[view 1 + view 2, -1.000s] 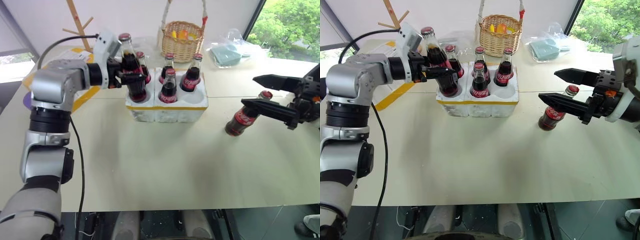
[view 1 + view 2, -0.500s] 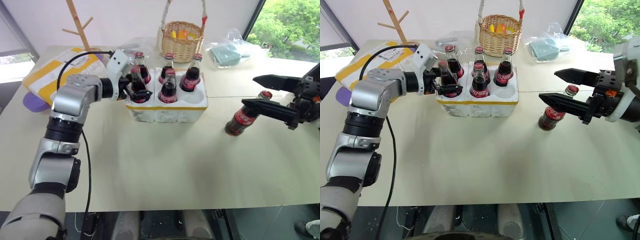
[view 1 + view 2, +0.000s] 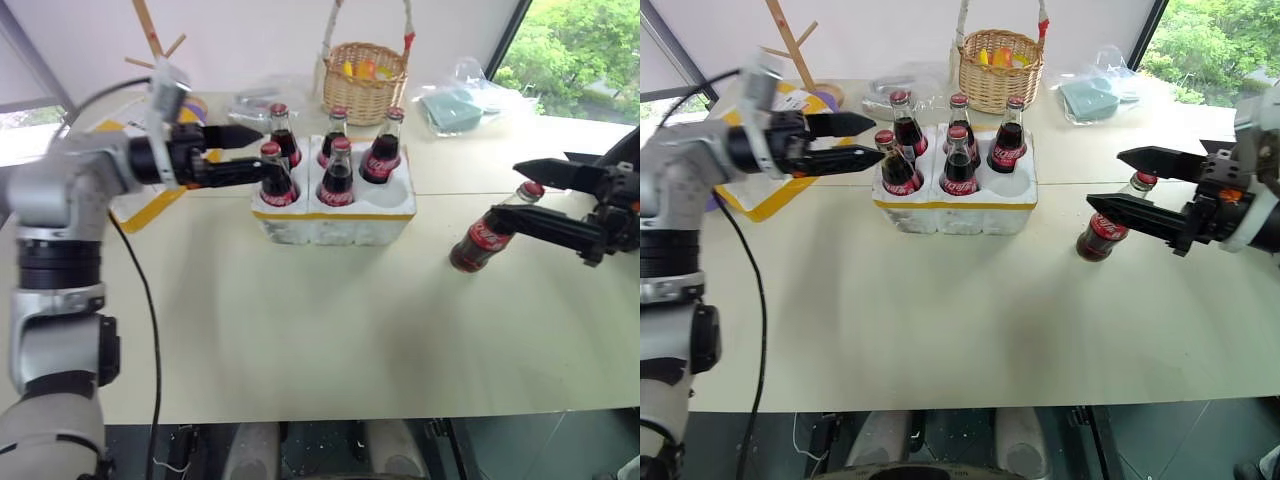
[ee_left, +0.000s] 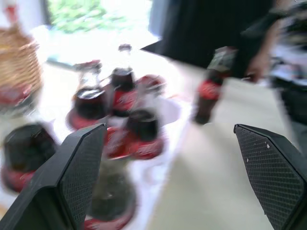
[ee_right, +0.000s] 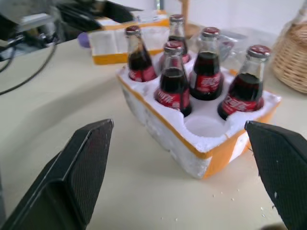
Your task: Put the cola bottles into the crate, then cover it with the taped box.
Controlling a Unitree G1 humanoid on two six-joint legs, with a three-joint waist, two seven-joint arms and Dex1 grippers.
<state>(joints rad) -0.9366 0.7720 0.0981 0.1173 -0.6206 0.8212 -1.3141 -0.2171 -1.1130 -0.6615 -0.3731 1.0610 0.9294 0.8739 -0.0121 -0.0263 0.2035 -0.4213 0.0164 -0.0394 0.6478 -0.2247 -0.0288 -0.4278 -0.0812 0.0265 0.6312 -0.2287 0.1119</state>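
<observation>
1. The table (image 3: 330, 330) carried everything, and the crate (image 3: 333, 215) sat toward its far side as the landmark.
2. The taped box (image 3: 765, 190) lay on the robot's left of the crate, well apart from it and partly hidden by the left arm; it looked parked there until the crate was full, since covering comes last.
3. The crate stood upright with five cola bottles (image 3: 339, 172) seated in its wells. One well (image 5: 205, 126), the near one on the robot's right, was empty, so loading seemed one bottle short.
4. The sixth bottle (image 3: 487, 232) stood on the table well to the robot's right of the crate, upright below the right pincer's fingers, apparently lined up for a pickup.
5. The left gripper (image 3: 232, 152) hung just to the left of the crate, its fingers spread wide and holding nothing. The near finger reached to the near-left bottle (image 3: 275, 176); whether it touched could not be told. That bottle was seated in its well, which suggested a release.
6. The right gripper (image 3: 545, 195) hovered to the right of the crate, fully spread with the sixth bottle's neck outside its fingers, gripping nothing.
</observation>
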